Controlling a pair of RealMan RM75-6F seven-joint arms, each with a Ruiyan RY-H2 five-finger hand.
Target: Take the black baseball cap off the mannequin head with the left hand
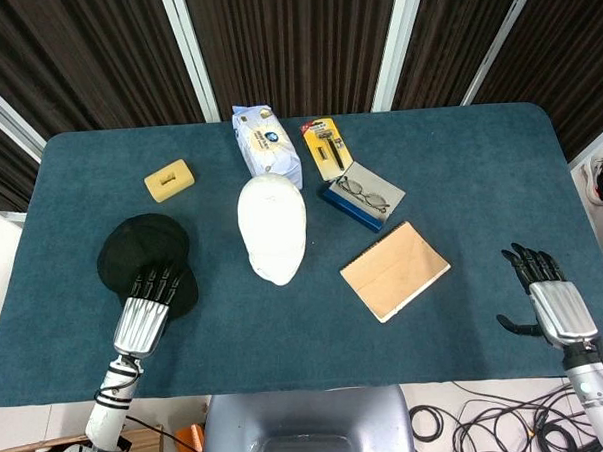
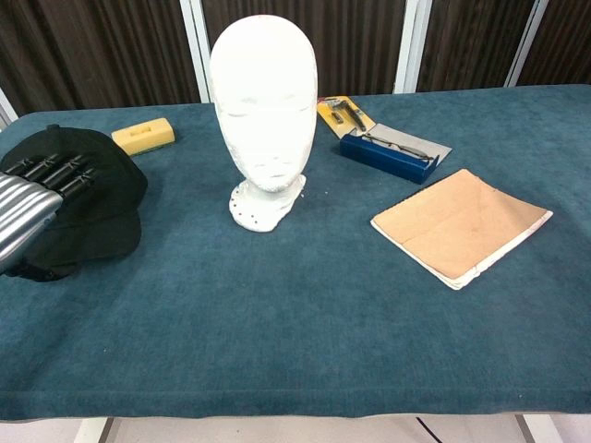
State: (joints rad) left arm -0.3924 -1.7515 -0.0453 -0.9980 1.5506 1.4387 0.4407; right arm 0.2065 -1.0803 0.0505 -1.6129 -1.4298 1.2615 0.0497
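The black baseball cap (image 1: 138,255) (image 2: 92,208) sits low at the table's left side, off the white mannequin head (image 1: 272,227) (image 2: 264,101), which stands bare and upright in the middle. My left hand (image 1: 145,318) (image 2: 28,208) holds the cap's near edge, its fingers lying over the top; the thumb is hidden. In the chest view the cap appears to rest on the blue cloth. My right hand (image 1: 550,300) hovers at the table's front right corner with fingers spread and nothing in it.
A yellow sponge (image 1: 168,180) (image 2: 142,136) lies behind the cap. Behind the mannequin are a wipes pack (image 1: 266,142), a carded razor (image 1: 326,148) and glasses on a blue case (image 1: 362,195) (image 2: 388,150). A tan notebook (image 1: 395,270) (image 2: 459,224) lies to the right.
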